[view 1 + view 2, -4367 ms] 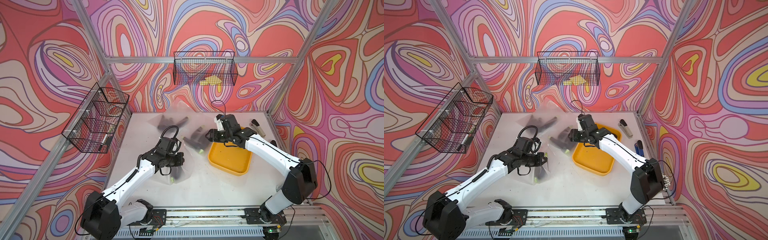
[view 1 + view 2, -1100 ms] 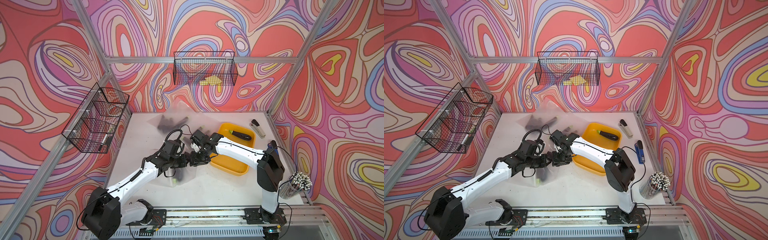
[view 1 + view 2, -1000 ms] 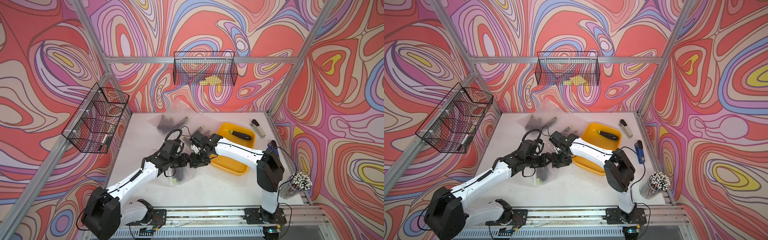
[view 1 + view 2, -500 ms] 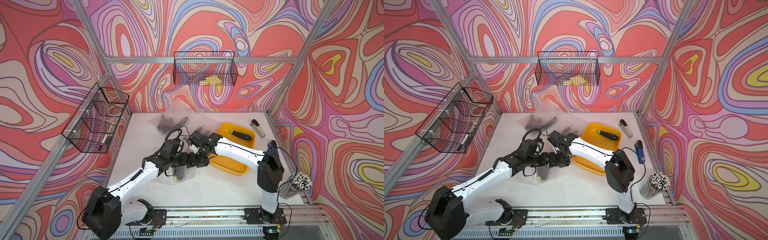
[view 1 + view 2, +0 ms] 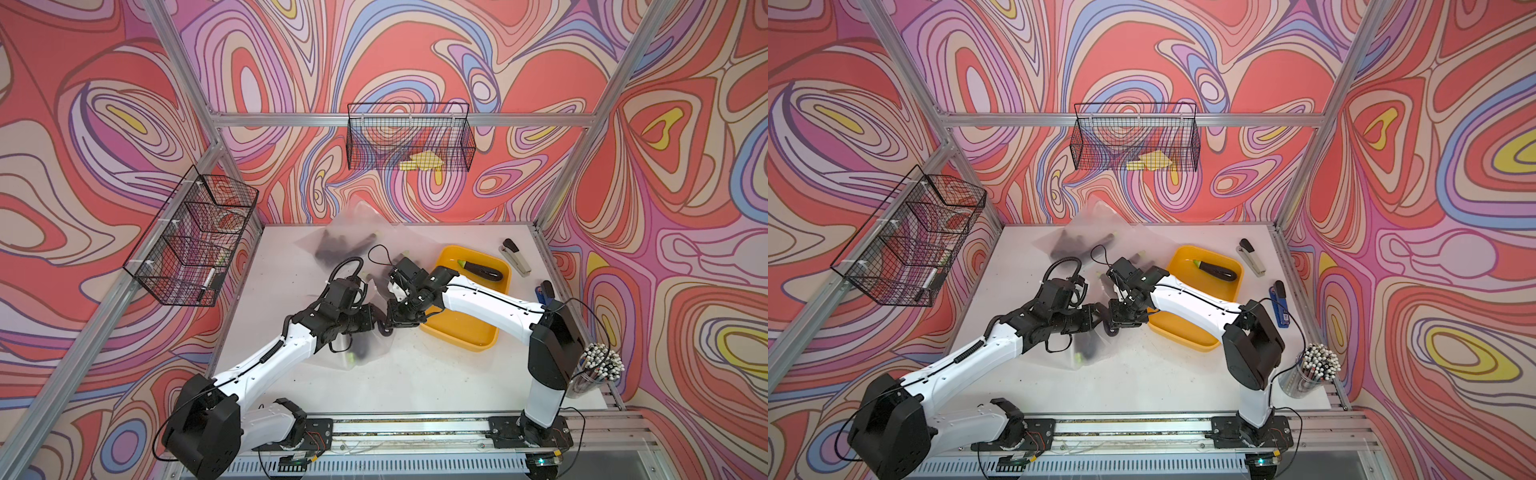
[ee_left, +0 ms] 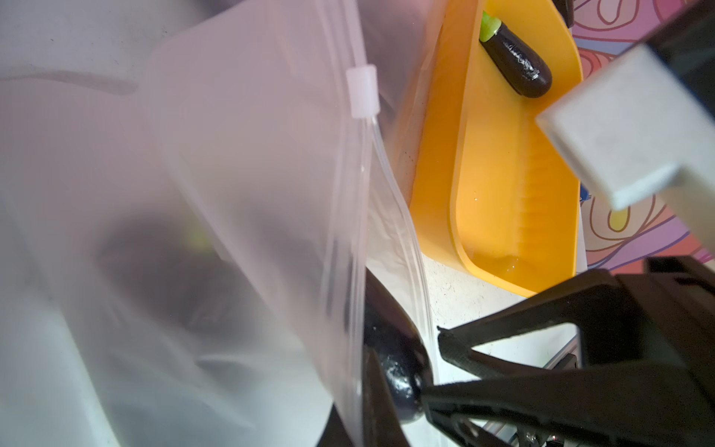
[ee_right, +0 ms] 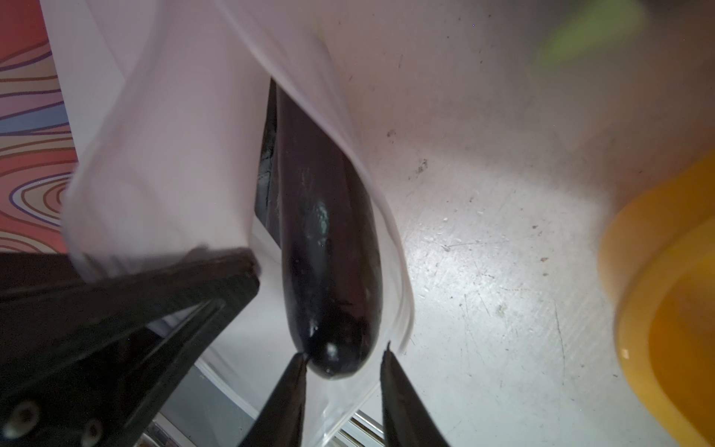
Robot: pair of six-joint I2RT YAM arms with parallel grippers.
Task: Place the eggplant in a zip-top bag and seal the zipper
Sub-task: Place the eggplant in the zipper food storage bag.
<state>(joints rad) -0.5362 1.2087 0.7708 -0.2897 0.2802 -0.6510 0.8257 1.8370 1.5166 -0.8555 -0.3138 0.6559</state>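
While your left gripper is pinched together on one lip of the zip-top bag, the eggplant sits partway through the bag's gaping mouth. Its far end is hidden behind the frosted film and its blunt dark end pokes out. Your right gripper stands at that blunt end with its tips apart. One tip touches the skin and the other shows a sliver of gap, so you are straddling the end rather than squeezing it. You will find the bag's white slider along the zipper track, away from the eggplant. All of this is above the desk just beside the yellow tray, where a second eggplant rests.
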